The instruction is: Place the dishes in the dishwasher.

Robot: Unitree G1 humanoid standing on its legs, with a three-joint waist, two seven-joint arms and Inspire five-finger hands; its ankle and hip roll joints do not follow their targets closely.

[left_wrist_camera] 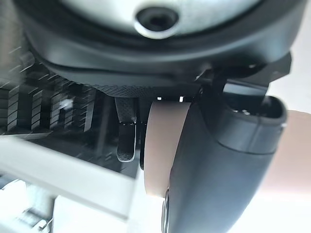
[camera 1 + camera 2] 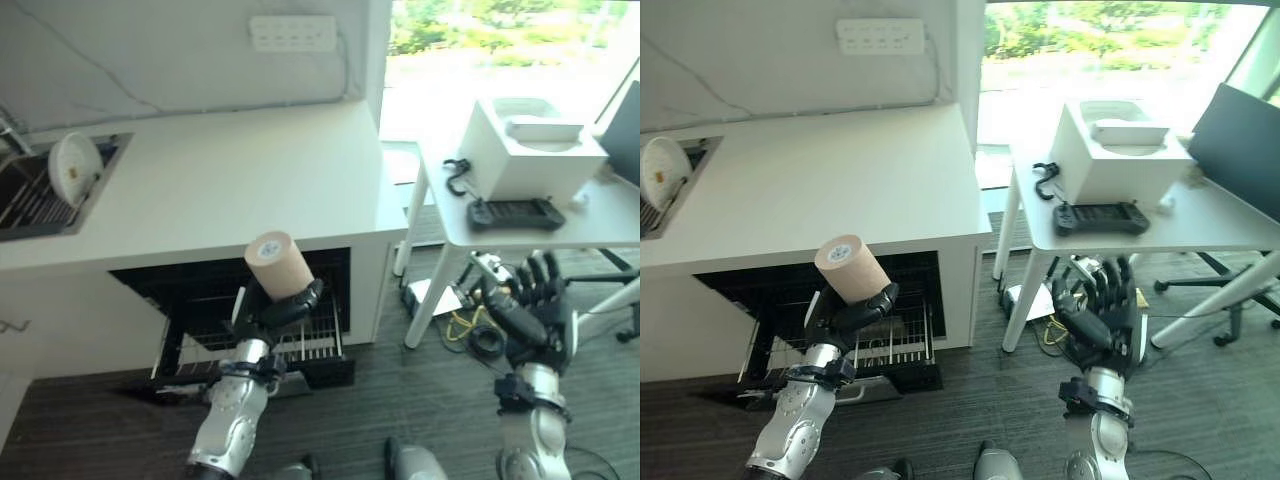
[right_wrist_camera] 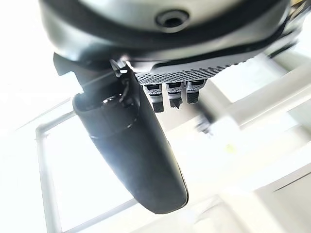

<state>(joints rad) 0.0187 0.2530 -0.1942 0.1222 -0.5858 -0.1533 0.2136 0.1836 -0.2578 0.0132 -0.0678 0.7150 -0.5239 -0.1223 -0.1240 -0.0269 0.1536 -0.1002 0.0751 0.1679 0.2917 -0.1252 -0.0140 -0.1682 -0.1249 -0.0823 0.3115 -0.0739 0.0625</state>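
My left hand (image 2: 283,307) is shut on a tan cup (image 2: 277,264), held tilted with its base up, above the pulled-out wire rack (image 2: 310,345) of the open dishwasher (image 2: 200,290) under the counter. The left wrist view shows the thumb (image 1: 228,165) and fingers (image 1: 125,136) curled round the cup (image 1: 163,145). A white plate (image 2: 74,166) stands on edge in the sink (image 2: 30,205) at the counter's far left. My right hand (image 2: 535,315) is raised, open and holding nothing, in front of the side table at the right.
A white counter (image 2: 230,180) runs above the dishwasher. To the right stands a white side table (image 2: 600,225) with a white box (image 2: 530,150) and a black controller (image 2: 515,213). Cables (image 2: 470,325) lie on the dark floor under it.
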